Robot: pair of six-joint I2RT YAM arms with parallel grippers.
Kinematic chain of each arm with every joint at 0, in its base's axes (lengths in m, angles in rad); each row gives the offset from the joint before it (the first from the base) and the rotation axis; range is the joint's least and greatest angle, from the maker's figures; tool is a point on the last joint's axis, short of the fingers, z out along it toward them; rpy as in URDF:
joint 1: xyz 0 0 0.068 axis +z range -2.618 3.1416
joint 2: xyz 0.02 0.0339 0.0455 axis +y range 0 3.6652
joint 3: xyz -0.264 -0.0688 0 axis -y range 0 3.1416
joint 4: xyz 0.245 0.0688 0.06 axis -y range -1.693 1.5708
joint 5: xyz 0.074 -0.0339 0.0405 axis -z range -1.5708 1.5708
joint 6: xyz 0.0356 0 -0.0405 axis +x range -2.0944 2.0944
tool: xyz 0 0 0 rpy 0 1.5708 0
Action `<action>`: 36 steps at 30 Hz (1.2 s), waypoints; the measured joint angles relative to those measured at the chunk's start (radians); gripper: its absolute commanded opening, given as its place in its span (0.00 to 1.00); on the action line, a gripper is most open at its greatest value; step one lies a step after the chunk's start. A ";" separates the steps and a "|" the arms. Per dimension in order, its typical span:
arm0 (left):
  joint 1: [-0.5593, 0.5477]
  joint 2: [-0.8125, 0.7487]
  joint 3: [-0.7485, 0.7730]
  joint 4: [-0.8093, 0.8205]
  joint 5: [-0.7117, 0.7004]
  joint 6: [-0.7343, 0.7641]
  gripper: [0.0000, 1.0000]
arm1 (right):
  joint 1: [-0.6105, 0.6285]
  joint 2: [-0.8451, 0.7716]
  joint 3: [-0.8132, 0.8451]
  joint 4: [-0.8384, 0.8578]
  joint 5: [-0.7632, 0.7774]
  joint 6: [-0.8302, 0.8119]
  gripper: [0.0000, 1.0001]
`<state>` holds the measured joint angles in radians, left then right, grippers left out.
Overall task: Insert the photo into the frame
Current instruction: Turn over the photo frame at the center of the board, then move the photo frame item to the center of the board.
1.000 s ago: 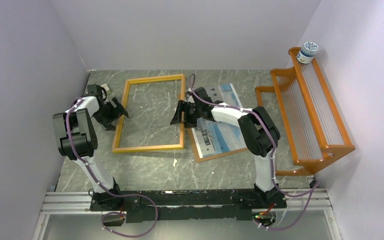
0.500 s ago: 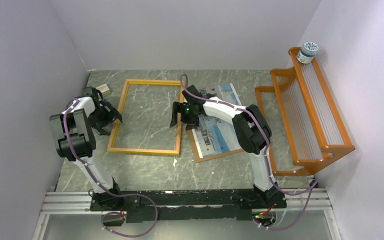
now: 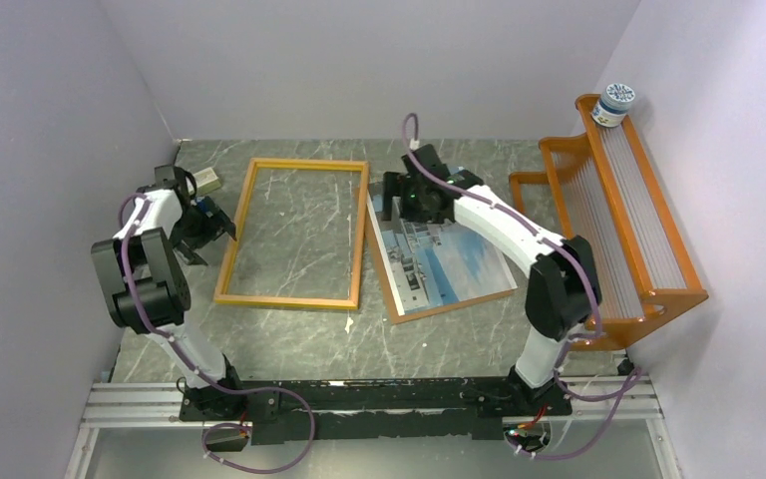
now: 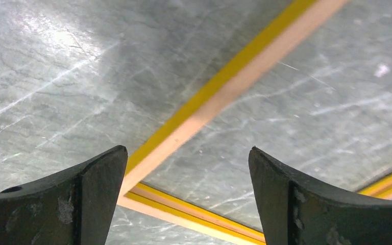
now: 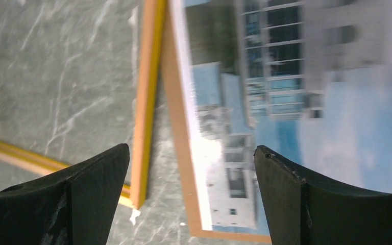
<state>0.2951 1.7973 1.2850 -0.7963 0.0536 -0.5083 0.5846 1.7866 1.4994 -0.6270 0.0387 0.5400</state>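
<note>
Two black grippers hang wide open and empty, left gripper (image 4: 188, 151) over the thin yellow-orange wooden frame (image 3: 284, 300), right gripper (image 5: 191, 149) above the large paper photo (image 3: 449, 259) of a white building, which lies on a brown hardboard backing panel (image 5: 177, 122) beside the frame, not yet inserted.

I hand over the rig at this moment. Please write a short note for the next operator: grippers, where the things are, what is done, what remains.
Left gripper: open, empty, just above the left side of the frame.
Right gripper: open, empty, above the photo, near its edge beside the frame.
Frame: flat on the table, nothing inside it.
Photo: picture side up on the brown backing panel, right of the frame.
Done: photo not yet in the frame.
Left: grasp the photo and lay it into the frame.
</note>
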 measured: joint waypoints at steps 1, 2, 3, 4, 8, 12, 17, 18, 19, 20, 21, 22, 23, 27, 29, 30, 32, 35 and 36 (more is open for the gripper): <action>-0.001 -0.021 0.000 0.001 0.014 0.003 0.94 | -0.015 -0.023 -0.010 0.000 0.016 -0.007 0.97; -0.003 -0.038 0.000 0.002 0.027 0.007 0.94 | -0.035 -0.044 -0.024 -0.001 0.034 -0.014 0.97; -0.006 -0.057 0.000 0.003 0.042 0.011 0.94 | -0.059 -0.060 -0.041 -0.002 0.049 -0.020 0.97; -0.011 -0.074 0.001 0.005 0.059 0.016 0.94 | -0.080 -0.068 -0.055 -0.003 0.063 -0.025 0.97; -0.068 -0.124 0.016 0.015 0.135 0.018 0.94 | -0.187 -0.076 -0.145 -0.021 0.106 -0.045 0.97; -0.192 -0.134 0.035 0.056 0.214 0.008 0.94 | -0.276 -0.081 -0.205 -0.033 0.134 -0.055 0.97; -0.399 -0.109 0.102 0.114 0.298 -0.026 0.94 | -0.385 -0.087 -0.266 -0.047 0.153 -0.078 0.97; -0.443 -0.093 0.126 0.130 0.309 -0.031 0.94 | -0.400 -0.087 -0.270 -0.049 0.152 -0.081 0.97; -0.480 -0.077 0.145 0.149 0.319 -0.033 0.94 | -0.416 -0.087 -0.272 -0.050 0.149 -0.085 0.97; -0.525 -0.054 0.164 0.171 0.330 -0.037 0.94 | -0.431 -0.084 -0.272 -0.048 0.143 -0.089 0.96; -0.562 -0.031 0.179 0.188 0.339 -0.040 0.94 | -0.446 -0.081 -0.272 -0.045 0.140 -0.090 0.96; -0.602 -0.004 0.193 0.204 0.347 -0.044 0.94 | -0.456 -0.076 -0.272 -0.044 0.137 -0.092 0.96; -0.631 0.018 0.202 0.217 0.353 -0.047 0.94 | -0.466 -0.065 -0.272 -0.043 0.133 -0.092 0.96; -0.744 0.133 0.239 0.257 0.388 -0.055 0.94 | -0.498 -0.003 -0.269 -0.028 0.108 -0.092 0.96; -0.789 0.193 0.270 0.269 0.402 -0.051 0.94 | -0.510 0.035 -0.254 -0.026 0.097 -0.092 0.96; -0.806 0.217 0.285 0.271 0.405 -0.048 0.94 | -0.514 0.054 -0.245 -0.025 0.091 -0.092 0.96; -0.846 0.267 0.328 0.270 0.405 -0.029 0.93 | -0.521 0.088 -0.223 -0.022 0.085 -0.095 0.96; -0.885 0.316 0.373 0.283 0.405 -0.008 0.90 | -0.528 0.117 -0.206 -0.013 0.081 -0.101 0.96; -0.897 0.325 0.378 0.286 0.405 -0.005 0.89 | -0.529 0.122 -0.204 -0.010 0.081 -0.103 0.96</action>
<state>-0.6018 2.1227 1.6634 -0.5098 0.4587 -0.5129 0.0555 1.9091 1.2949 -0.6373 0.1196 0.4366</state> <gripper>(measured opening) 0.911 0.960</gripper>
